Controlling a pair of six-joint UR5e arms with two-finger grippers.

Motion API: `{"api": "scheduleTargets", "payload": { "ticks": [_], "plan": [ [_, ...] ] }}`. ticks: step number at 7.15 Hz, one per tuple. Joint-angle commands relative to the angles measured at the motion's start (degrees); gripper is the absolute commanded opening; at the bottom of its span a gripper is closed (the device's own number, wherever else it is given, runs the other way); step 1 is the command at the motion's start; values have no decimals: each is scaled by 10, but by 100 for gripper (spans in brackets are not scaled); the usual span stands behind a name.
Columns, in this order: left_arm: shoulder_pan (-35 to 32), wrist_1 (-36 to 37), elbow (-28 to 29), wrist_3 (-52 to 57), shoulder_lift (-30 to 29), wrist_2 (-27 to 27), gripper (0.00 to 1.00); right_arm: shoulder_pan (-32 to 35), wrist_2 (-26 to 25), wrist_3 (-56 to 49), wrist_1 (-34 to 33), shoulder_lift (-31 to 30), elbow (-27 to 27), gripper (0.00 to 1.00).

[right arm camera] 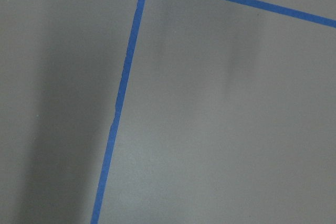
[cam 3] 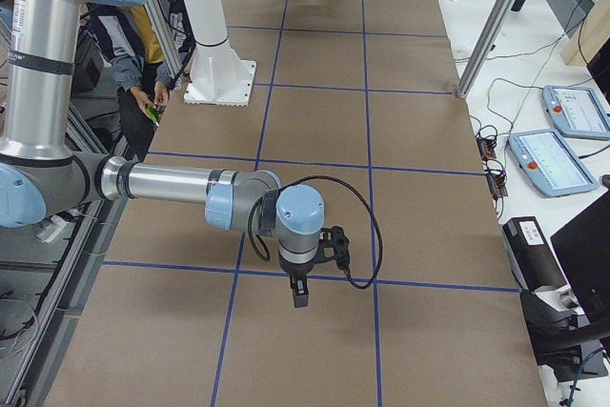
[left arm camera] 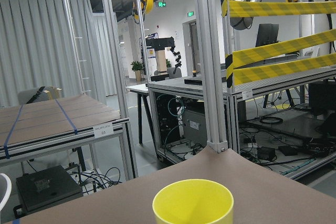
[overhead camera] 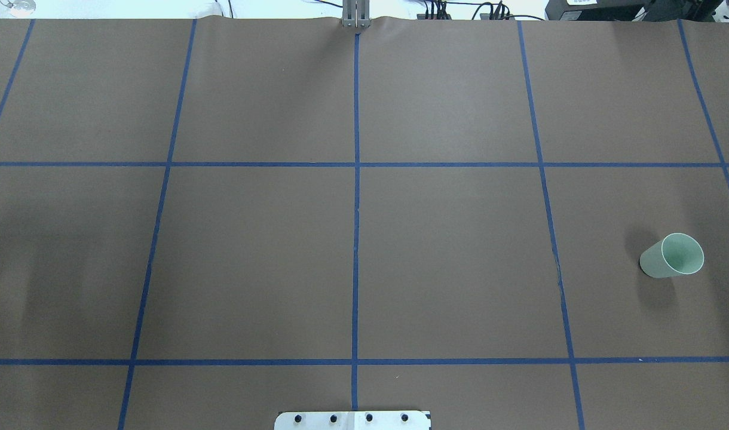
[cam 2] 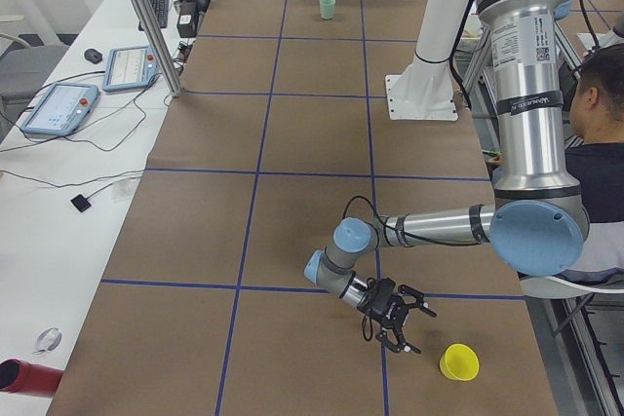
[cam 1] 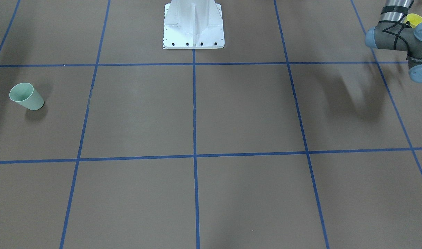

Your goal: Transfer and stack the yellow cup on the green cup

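Note:
The yellow cup stands upright near the table's corner on my left side, also seen as yellow cup behind the left arm and filling the bottom of the left wrist view. My left gripper hovers low just beside it, apart from it; it is open. The green cup stands upright alone at the far right side. My right gripper points down over bare table, far from both cups; I cannot tell its state.
The white robot base sits at the table's robot-side edge. A seated person is beside the robot. Control pendants and cables lie on a white bench along the far side, behind an aluminium post.

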Motion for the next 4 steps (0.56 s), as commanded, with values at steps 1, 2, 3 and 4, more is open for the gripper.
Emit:
{"api": "scheduleTargets", "payload": {
  "ticks": [1, 2, 3, 4],
  "plan": [
    [8, -55, 43, -1, 0, -1, 100, 0, 0, 0, 0, 0, 1, 100],
    [9, -79, 68, -1, 1, -13, 100, 0, 0, 0, 0, 0, 1, 100],
    [12, -87, 82, -1, 1, -29, 100, 0, 0, -1, 0, 0, 2, 100],
    [13, -87, 92, -1, 1, -45, 100, 0, 0, 0, 1, 0, 1, 100]
  ]
}}
